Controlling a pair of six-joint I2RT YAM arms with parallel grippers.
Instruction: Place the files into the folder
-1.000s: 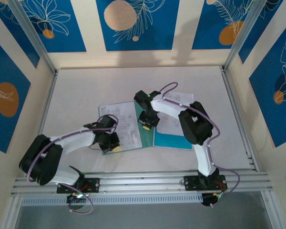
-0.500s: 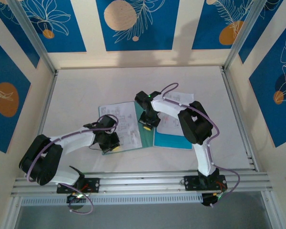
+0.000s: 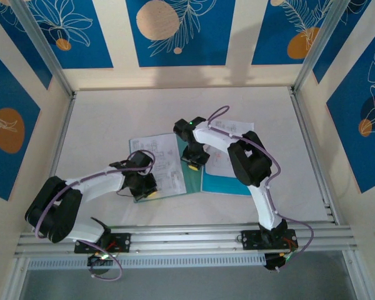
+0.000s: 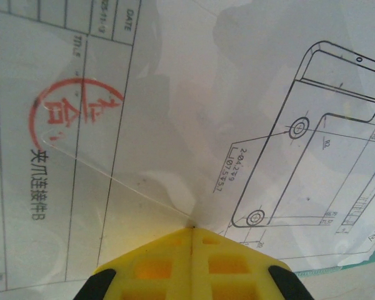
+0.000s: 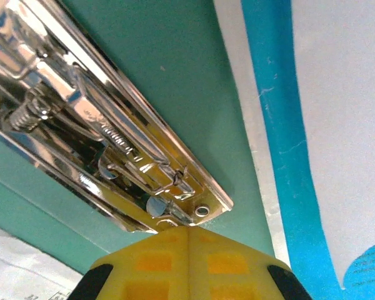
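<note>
My left claw, tips pressed together, sits on the files on the left of the open folder. They look thin, floppy and slippery, best pinched at an edge. My right claw, likewise closed, noses the folder's stiff clip.

**Open folder mid-table, sheets on both halves**

In the top view the folder lies open at the centre of the table. The left sheets lie on its left half. The right sheets lie on its right half and reach past its upper edge. The clip sits on the spine between them. The left gripper is at the lower edge of the left sheets. The right gripper is over the spine, and in its wrist view it is just below the clip.
</note>
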